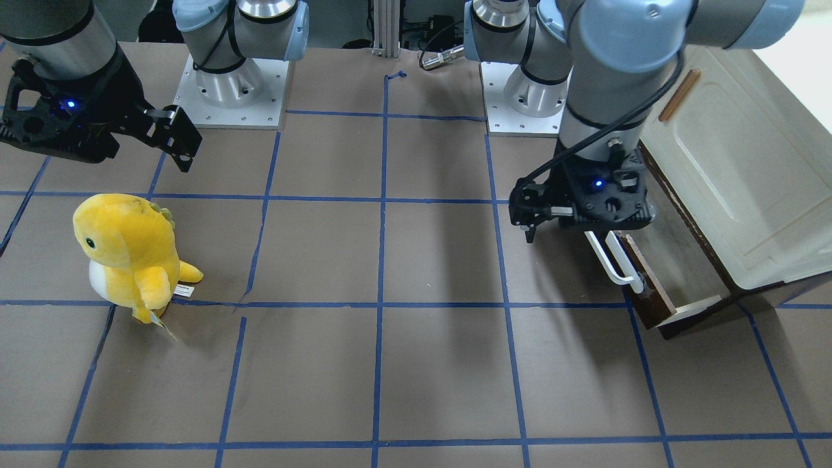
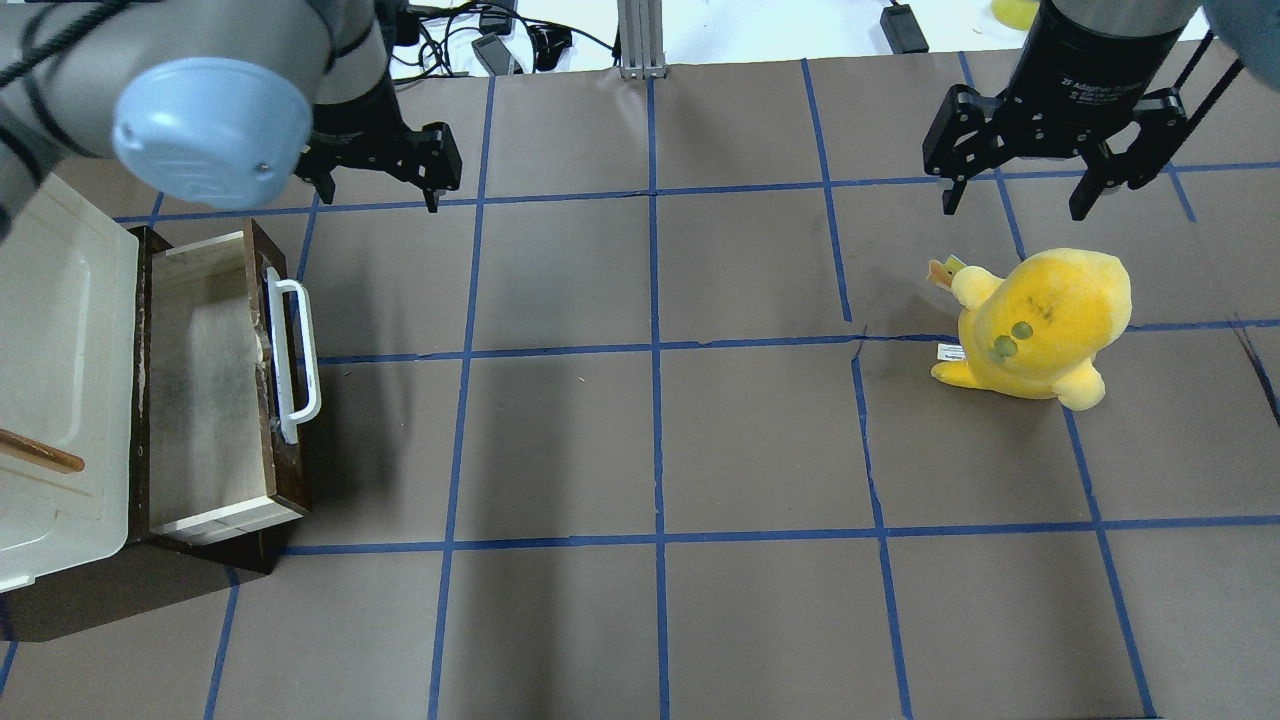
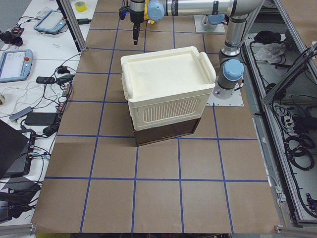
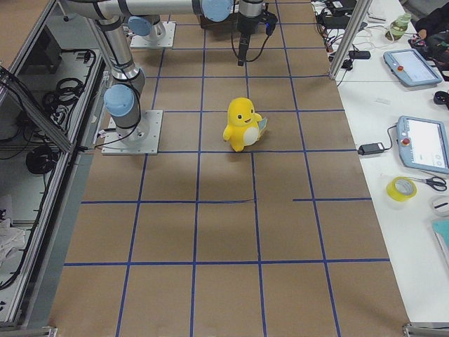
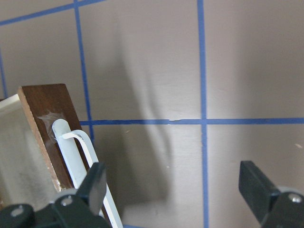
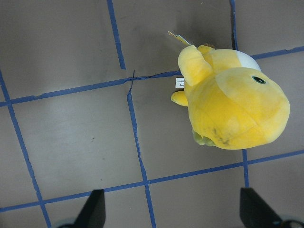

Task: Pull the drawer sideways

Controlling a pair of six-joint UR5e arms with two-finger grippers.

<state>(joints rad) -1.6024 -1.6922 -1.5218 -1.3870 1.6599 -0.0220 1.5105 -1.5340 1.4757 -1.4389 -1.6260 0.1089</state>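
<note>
The drawer [image 2: 205, 380] stands pulled out of the cabinet at the table's left. Its dark brown front [image 1: 652, 288] carries a long white bar handle [image 2: 299, 352]. My left gripper [image 2: 380, 188] is open and empty, and hovers by the far end of the drawer front. In the left wrist view the handle [image 5: 78, 159] runs down beside one of my fingers [image 5: 95, 179], and the drawer front [image 5: 47, 118] is at the left. I cannot tell if they touch. My right gripper [image 2: 1015, 198] is open and empty, above the table's far right.
A cream-white cabinet [image 2: 60, 360] with a tan handle [image 1: 679, 94] sits over the drawer. A yellow plush dinosaur [image 2: 1040, 320] stands under the right gripper, and also shows in the right wrist view [image 6: 232, 109]. Brown table with blue tape grid [image 2: 655, 350].
</note>
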